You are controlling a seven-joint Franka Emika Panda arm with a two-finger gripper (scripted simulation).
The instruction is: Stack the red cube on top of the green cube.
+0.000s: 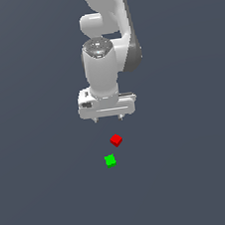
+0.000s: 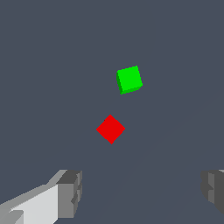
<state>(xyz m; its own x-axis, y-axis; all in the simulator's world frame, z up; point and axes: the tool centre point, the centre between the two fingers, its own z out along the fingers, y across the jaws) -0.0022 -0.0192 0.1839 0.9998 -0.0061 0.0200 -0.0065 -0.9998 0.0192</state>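
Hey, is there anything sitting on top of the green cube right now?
No. The green cube has a bare top in both views. The red cube rests apart from it on the surface, and the open tool holds nothing. What lies under either cube is hidden.

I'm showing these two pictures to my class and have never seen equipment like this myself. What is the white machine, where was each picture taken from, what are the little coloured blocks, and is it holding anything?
These are computer-simulated pictures, not photographs. The white machine is a robot arm. At its lower end is the gripper, a clamp with two short fingers.

The exterior view comes from a camera off the arm that takes in the whole scene. The wrist view comes from a camera mounted on the arm's wrist, looking past the grey fingertips at the surface.

On the plain dark surface lie two small blocks: the red cube and the green cube. They sit near each other but apart, not touching.

The fingers are spread wide with nothing between them, so the robot holds nothing. Neither cube is on the other, so the stacking has not happened yet.
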